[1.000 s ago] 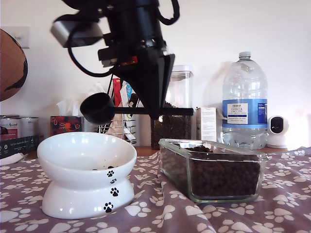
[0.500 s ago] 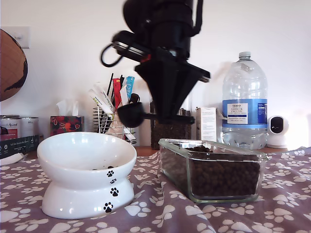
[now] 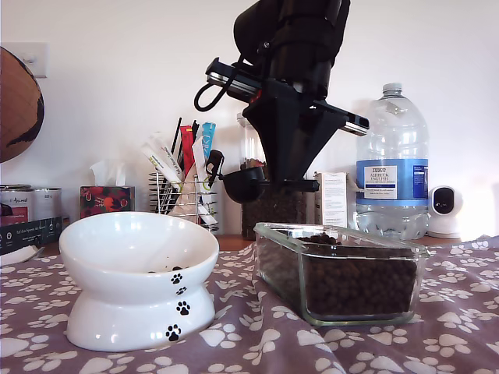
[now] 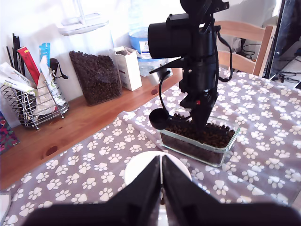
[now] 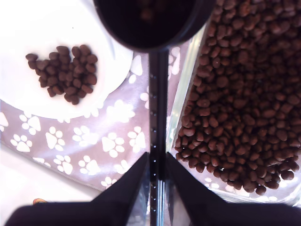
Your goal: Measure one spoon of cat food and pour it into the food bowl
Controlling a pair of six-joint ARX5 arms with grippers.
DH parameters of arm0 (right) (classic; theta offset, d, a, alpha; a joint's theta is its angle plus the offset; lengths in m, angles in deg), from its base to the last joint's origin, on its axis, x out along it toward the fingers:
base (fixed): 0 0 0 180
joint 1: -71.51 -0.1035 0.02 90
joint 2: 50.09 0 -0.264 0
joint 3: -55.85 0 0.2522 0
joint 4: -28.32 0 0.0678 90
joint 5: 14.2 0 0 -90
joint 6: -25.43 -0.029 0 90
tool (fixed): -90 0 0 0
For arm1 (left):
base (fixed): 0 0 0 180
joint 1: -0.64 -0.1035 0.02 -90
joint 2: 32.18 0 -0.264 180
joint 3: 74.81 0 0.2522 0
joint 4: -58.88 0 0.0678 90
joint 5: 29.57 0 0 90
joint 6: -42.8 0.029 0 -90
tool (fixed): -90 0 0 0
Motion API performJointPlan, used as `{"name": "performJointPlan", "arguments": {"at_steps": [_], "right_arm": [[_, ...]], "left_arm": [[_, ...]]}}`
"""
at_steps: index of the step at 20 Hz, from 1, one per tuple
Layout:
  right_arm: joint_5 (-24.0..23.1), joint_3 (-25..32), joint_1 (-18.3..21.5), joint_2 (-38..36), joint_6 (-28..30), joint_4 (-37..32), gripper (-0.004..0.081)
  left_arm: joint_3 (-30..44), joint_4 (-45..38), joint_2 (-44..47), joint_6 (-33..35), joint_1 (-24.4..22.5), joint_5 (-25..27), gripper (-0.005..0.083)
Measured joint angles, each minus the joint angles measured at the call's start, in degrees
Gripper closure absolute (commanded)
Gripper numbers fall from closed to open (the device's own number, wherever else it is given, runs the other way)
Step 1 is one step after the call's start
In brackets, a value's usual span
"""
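**Already tipped: scoop hangs between bowl and dish, cup end toward the bowl**

Reading across the exterior view from its left, the food bowl (image 3: 139, 274) comes first, white on its pedestal with paw prints on the front. A small heap of cat food (image 5: 63, 72) already lies inside it, plain in the second wrist view.

Next, above the gap between bowl and dish, hangs the spoon (image 3: 243, 183). Its long handle runs roughly level, and the round cup sits at the end nearer the bowl. My second gripper (image 5: 156, 165) has its jaws pressed tight onto the handle, gripping it at the end away from the cup. In that wrist view the cup (image 5: 150, 21) shows dark; whether any pellets remain in it I cannot tell.

Further toward the exterior view's right stands the clear glass dish (image 3: 341, 273), well filled with kibble, just beside the bowl but not touching it.

My first gripper (image 4: 161, 181) is above the bowl, jaws together on nothing, well apart from the spoon.

The relation that matters: the spoon's axis points from the dish side toward the bowl, with my second gripper over the near edge of the dish. I judge the pour largely done. Whichever way the next move goes, it runs along that handle line, and my second gripper is the one placed to make it.
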Motion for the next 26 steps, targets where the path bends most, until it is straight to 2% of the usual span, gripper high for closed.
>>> {"name": "performJointPlan", "arguments": {"at_steps": [5, 14, 19, 26], "right_arm": [[-0.22, 1.84, 1.11, -1.40, 0.28, -0.04, 0.0783], [-1.49, 10.91, 7.56, -13.68, 2.19, 0.24, 0.0783], [-1.51, 17.92, 7.82, -12.92, 4.09, 0.09, 0.0783], [-1.90, 18.45, 7.96, -11.61, 4.28, -2.03, 0.0783]], "left_arm": [[0.00, 0.37, 0.00, 1.27, 0.00, 0.68, 0.0793], [0.00, 0.52, -0.02, 1.46, 0.00, 0.68, 0.0793], [0.00, 0.57, -0.04, 1.46, 0.00, 0.68, 0.0793], [0.00, 0.57, -0.07, 1.46, 0.00, 0.68, 0.0793]]}}
